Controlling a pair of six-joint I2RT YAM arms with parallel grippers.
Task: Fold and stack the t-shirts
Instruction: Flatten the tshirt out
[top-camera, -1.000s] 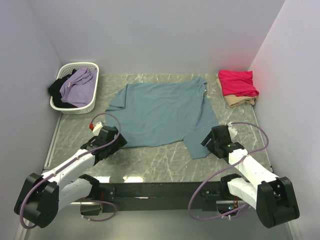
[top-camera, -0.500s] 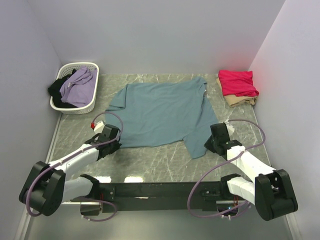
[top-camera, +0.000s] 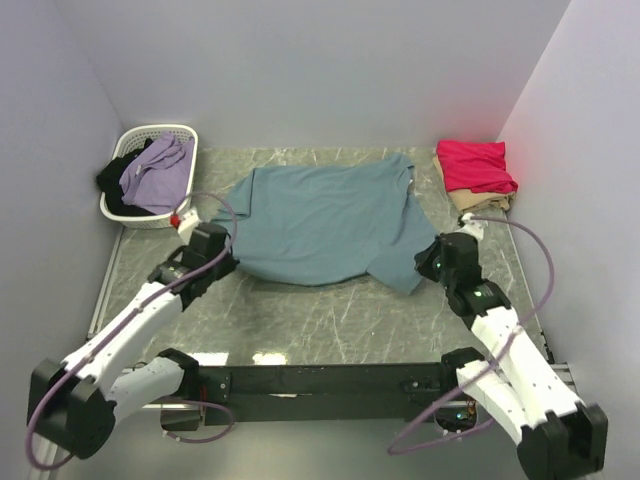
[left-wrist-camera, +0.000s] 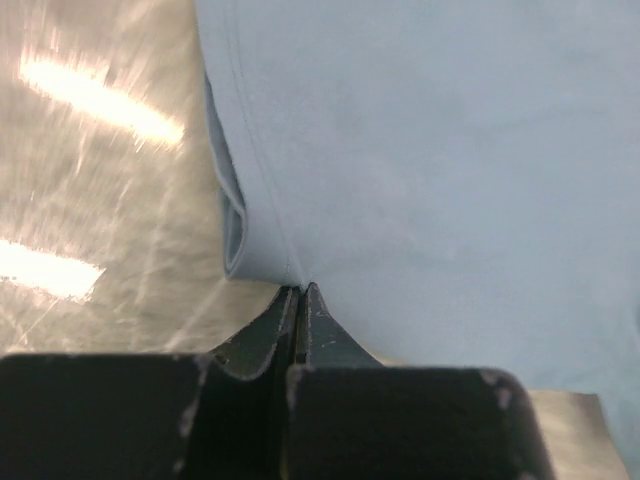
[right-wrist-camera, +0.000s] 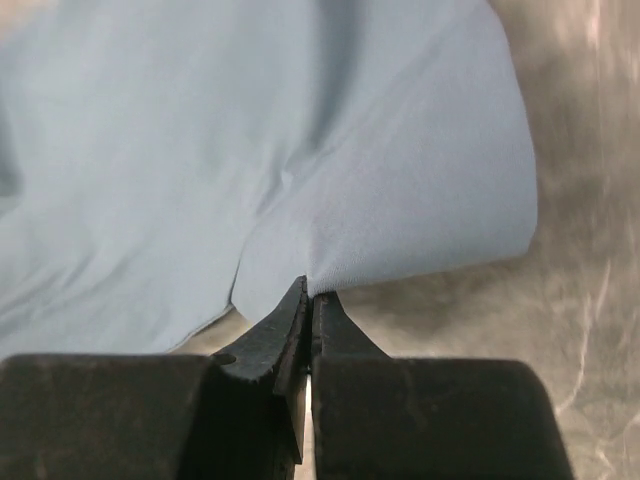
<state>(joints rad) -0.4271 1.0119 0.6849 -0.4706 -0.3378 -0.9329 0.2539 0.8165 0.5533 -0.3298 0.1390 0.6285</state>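
Observation:
A dusty teal-blue t-shirt (top-camera: 325, 220) lies spread across the middle of the table. My left gripper (top-camera: 228, 262) is shut on its near-left hem, where the teal cloth (left-wrist-camera: 420, 150) curls up from the marble right at the closed tips of that gripper (left-wrist-camera: 300, 292). My right gripper (top-camera: 424, 270) is shut on the near-right hem, and the teal cloth (right-wrist-camera: 300, 150) rises in a lifted flap from that gripper's tips (right-wrist-camera: 309, 290). At the back right a folded crimson-pink t-shirt (top-camera: 475, 165) rests on a folded pale beige t-shirt (top-camera: 480, 203).
A white slatted basket (top-camera: 180, 205) holding purple and black clothes stands at the back left. Walls close in the table at the back and on both sides. Bare marble (top-camera: 320, 320) runs along the near edge.
Both grippers went from open to shut on the teal shirt's near hem. Both arms then moved away from the near edge, and the hem has been lifted up off the table.

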